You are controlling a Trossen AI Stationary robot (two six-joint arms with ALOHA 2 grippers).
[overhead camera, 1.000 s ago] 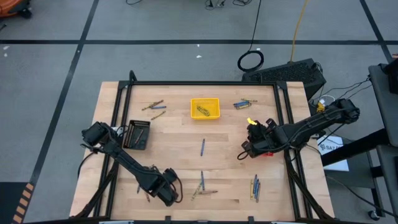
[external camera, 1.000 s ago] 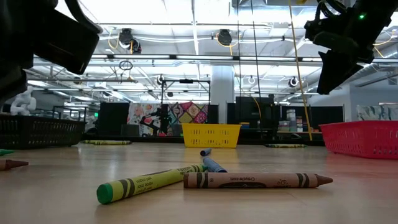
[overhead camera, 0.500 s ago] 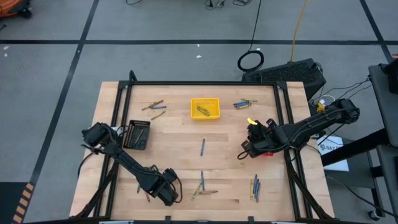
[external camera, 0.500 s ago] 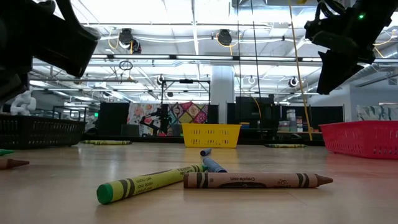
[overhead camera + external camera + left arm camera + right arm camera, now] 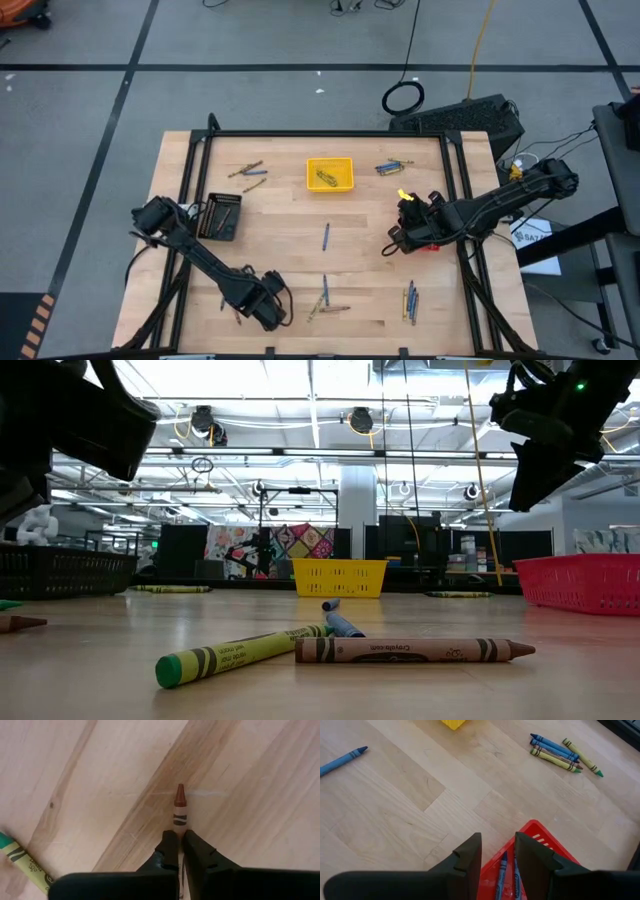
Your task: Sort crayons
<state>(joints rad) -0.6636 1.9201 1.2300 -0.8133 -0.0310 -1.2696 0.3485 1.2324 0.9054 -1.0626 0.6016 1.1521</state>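
The left tool (image 5: 178, 847) is pinching a brown crayon (image 5: 179, 806) between closed fingers, low on the counter (image 5: 280, 235) at about seven o'clock in the high view, the crayon's tip poking out ahead and a green-tipped crayon (image 5: 22, 860) lying nearby. The right tool (image 5: 497, 851) is hovering with its fingers parted and gripping nothing, over the red tray (image 5: 532, 845) at roughly three o'clock.

Sorting is looking partly done, judging by how things are lying. The red tray is holding at least two blue crayons (image 5: 501, 867). The yellow tray (image 5: 330, 174) at twelve o'clock is carrying a few yellowish sticks, and the black tray (image 5: 222, 216) at nine o'clock is showing something inside, though what cannot be made out.

Plenty is waiting loose: a single blue crayon (image 5: 326, 236) near the centre, a small cluster (image 5: 325, 299) at six o'clock, a few (image 5: 410, 300) at five o'clock, a bundle (image 5: 392, 167) at one o'clock and a few (image 5: 247, 176) at eleven o'clock
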